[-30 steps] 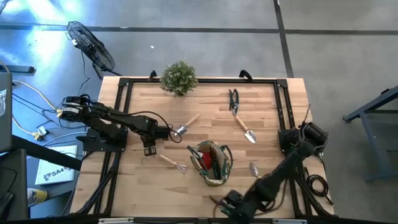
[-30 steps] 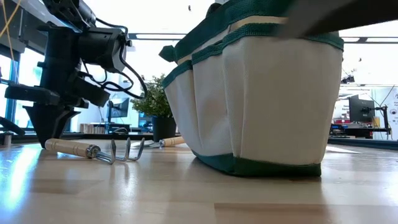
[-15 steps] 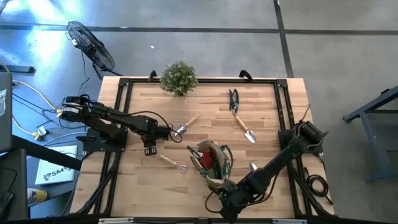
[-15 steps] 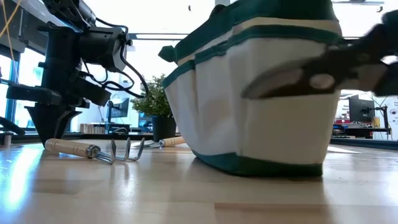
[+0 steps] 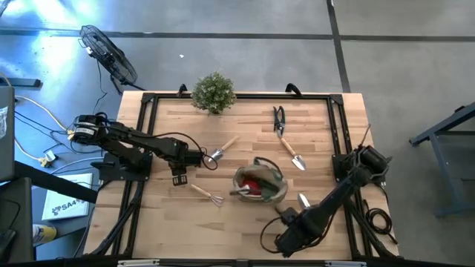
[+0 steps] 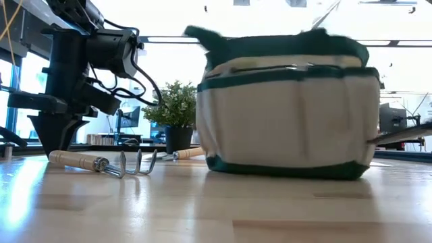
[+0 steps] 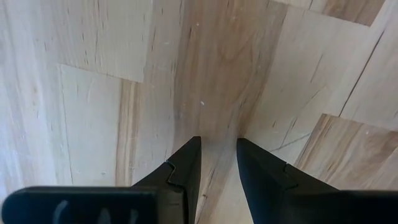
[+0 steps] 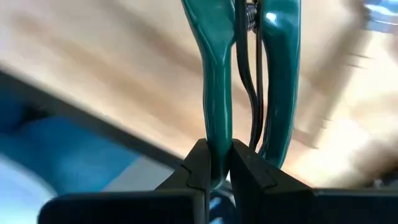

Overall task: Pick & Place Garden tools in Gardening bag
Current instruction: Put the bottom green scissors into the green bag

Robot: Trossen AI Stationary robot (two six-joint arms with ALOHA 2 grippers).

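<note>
The step in hand is carrying the green-handled pruners [image 8: 249, 74] to the gardening bag [image 5: 261, 184]. The right claw [image 8: 216, 163] is closed tight on one green handle of the pruners, as the right wrist view shows, and in the high view it sits in the lower middle of the frame, just below and right of the bag. The bag stands in the middle of the tabletop [image 5: 326, 133], and something red shows in its mouth; I cannot say surely what else lies inside.

The next move, I judge, calls for lifting the pruners above the round mouth, turning them tip down, and only then letting go, so that the soft wall is not pushed over.

The left claw [image 7: 217, 162] waits at the left of the frame, partly open and holding nothing, just above bare wood.

Counted outside the bag: one hand rake [image 5: 208, 194] at lower left of the bag, one wooden-handled trowel [image 5: 221, 149] near the left claw, one trowel [image 5: 291, 153] and one dark snips [image 5: 278, 119] at upper right, one metal blade [image 5: 303, 200] beside the right arm. One potted plant [image 5: 214, 92] stands at the top edge.
</note>
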